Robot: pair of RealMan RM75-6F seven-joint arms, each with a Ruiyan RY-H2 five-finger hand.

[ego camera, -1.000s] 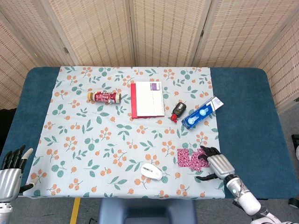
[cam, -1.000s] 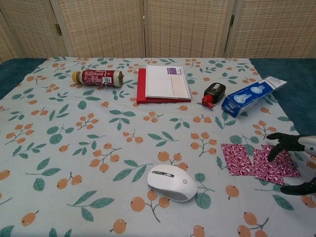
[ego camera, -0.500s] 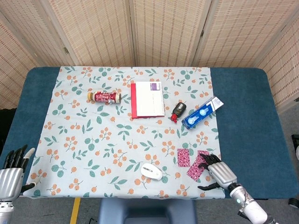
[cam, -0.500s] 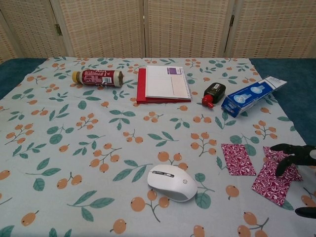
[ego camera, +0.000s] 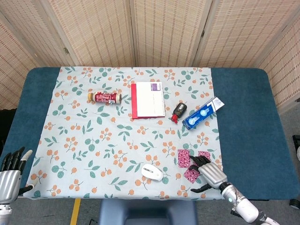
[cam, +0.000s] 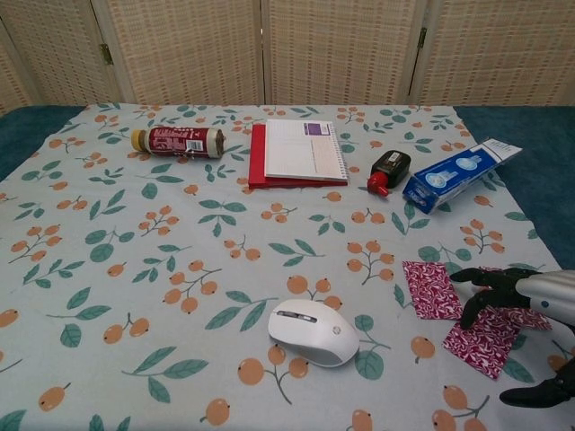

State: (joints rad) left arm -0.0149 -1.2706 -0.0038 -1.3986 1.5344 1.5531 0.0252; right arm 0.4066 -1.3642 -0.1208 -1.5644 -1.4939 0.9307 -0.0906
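Right robot hand (cam: 512, 301) rests fingertips on a loose patterned cloth piece (cam: 482, 340); a second piece (cam: 432, 289) lies beside a white mouse (cam: 314, 331).

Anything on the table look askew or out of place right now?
Yes. The red patterned cloth pieces under the right hand lie skewed and overlapping, one turned cornerwise beside the squarer piece. The bottle lies on its side.

One bottle (cam: 177, 141), one notebook (cam: 301, 153), one ink bottle (cam: 389, 171), one blue box (cam: 455, 174), one mouse (cam: 314, 331), three patterned cards (cam: 432, 289).
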